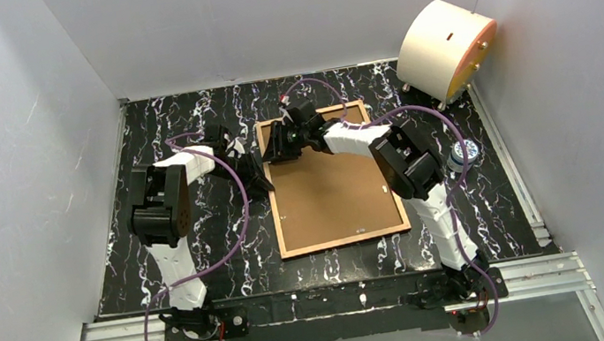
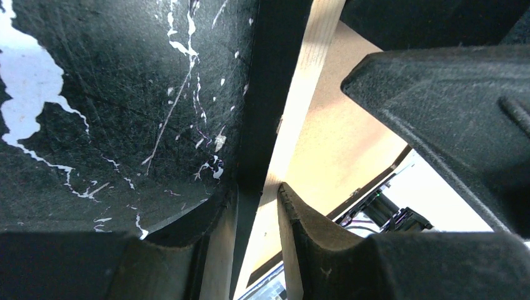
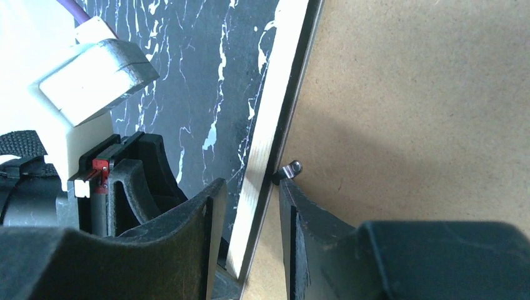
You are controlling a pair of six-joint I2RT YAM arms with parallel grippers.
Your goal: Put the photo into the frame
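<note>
view from above: the frame (image 1: 344, 240) lies flat in the middle of the black marbled tabletop (image 1: 185, 124), back side up, with its brown backing board (image 1: 332, 188) filling the opening inside the light wood rails. both arms reach in to the frame's left side.

left end effector (image 1: 255, 177): i see it at the frame's left rail, about midway along it. in my left wrist view the two dark fingers (image 2: 325, 250) sit one on each side of that rail. its dark strip and its pale wood strip fill the narrow gap between them, so i read it as pinching the frame by this edge. the marbled tabletop lies to one side of the rail and the backing board to the other.

right end effector (image 1: 277, 145): it sits over the frame's left rail, a little nearer than the far-left corner. in my right wrist view the fingers (image 3: 187, 237) are partly spread and straddle the pale rail partway along it, one finger on the tabletop side, the other over the backing board. the tip of the board-side finger is just beside a small metal tab (image 3: 291, 167) at the rail's inner edge. i cannot tell whether these fingers press on the rail or only stand close to it.
</note>
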